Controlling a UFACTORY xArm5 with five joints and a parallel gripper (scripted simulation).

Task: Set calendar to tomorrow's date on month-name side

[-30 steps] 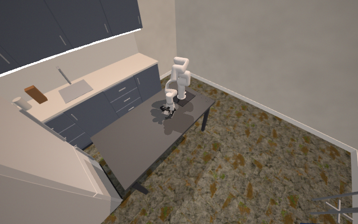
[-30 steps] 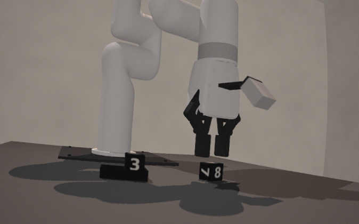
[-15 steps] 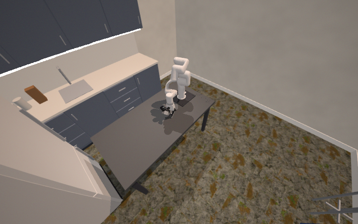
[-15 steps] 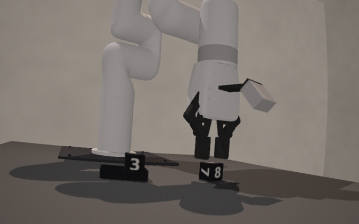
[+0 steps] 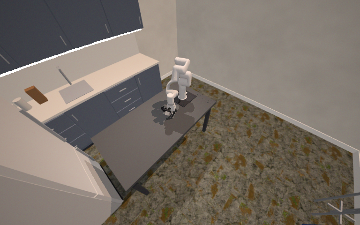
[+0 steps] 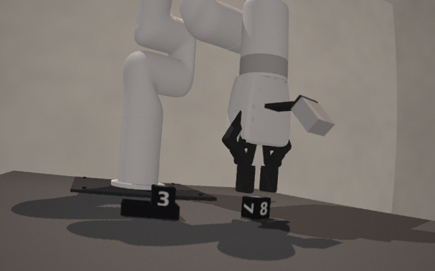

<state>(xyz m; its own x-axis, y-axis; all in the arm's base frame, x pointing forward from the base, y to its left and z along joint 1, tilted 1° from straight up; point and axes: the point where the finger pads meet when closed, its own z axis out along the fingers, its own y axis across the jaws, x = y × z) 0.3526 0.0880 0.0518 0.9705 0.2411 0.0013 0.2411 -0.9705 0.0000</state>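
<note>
A black tray (image 6: 149,209) lies flat on the dark table in front of the arm's base. One black cube (image 6: 163,197) stands at the tray's right end and shows an upright white 3. The tray's left half holds no cube. A second black cube (image 6: 254,207) sits on the table to the right of the tray, apart from it. It shows a sideways 7 on its left face and an upright 8 on its right face. My gripper (image 6: 255,188) hangs straight down just above this cube, fingers partly open and holding nothing. It also shows small in the top view (image 5: 169,112).
The arm's base column (image 6: 141,138) stands on a black mounting plate (image 6: 143,189) right behind the tray. A grey camera box (image 6: 313,117) sticks out from the wrist. The table's far end lies near kitchen drawers (image 5: 124,98).
</note>
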